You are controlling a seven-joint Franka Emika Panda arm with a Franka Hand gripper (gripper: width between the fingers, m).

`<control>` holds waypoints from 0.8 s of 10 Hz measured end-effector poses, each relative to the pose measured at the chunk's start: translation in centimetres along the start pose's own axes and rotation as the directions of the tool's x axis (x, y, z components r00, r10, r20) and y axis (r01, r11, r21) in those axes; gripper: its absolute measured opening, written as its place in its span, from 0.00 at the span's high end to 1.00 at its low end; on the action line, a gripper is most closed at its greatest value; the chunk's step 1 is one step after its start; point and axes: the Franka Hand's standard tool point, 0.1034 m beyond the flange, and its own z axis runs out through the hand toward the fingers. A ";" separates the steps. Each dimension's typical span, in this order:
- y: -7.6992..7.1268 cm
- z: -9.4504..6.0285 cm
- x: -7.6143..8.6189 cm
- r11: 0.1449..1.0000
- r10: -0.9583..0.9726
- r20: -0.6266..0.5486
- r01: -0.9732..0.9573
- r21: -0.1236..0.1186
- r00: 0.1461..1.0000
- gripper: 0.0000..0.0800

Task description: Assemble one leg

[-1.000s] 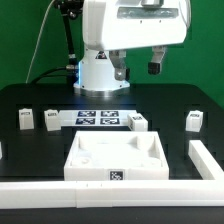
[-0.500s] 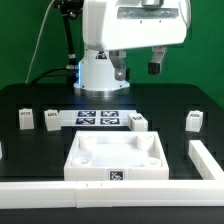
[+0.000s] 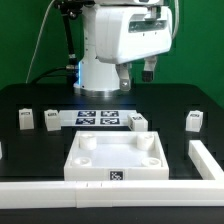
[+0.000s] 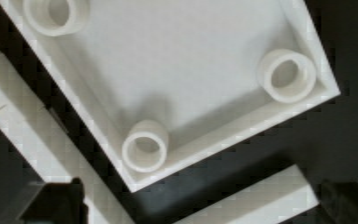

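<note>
Gripper (image 3: 136,72): fingers spread, empty, high at far side | leg (image 3: 139,121): blocky white plastic, tagged | panel (image 3: 115,152): smooth white, round corner sockets

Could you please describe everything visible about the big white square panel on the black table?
The panel is a white square piece, plastic by its look, with a raised rim and a round socket in each corner. A small black-and-white tag sits on its near edge. It lies flat, sockets up, on the black table, nearer the exterior camera than the marker board. Nothing rests in it.
</note>
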 end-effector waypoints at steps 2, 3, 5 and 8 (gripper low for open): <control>0.0 0.2 -0.3 1.000 -0.015 0.003 0.015 0.005 1.000 0.19; 0.0 0.3 -0.3 1.000 -0.016 0.003 0.016 0.006 1.000 0.19; 0.0 0.3 -0.4 1.000 -0.018 0.004 0.018 0.006 1.000 0.19; -1.3 2.9 -3.2 0.932 -0.363 -0.011 0.363 -0.003 0.932 0.19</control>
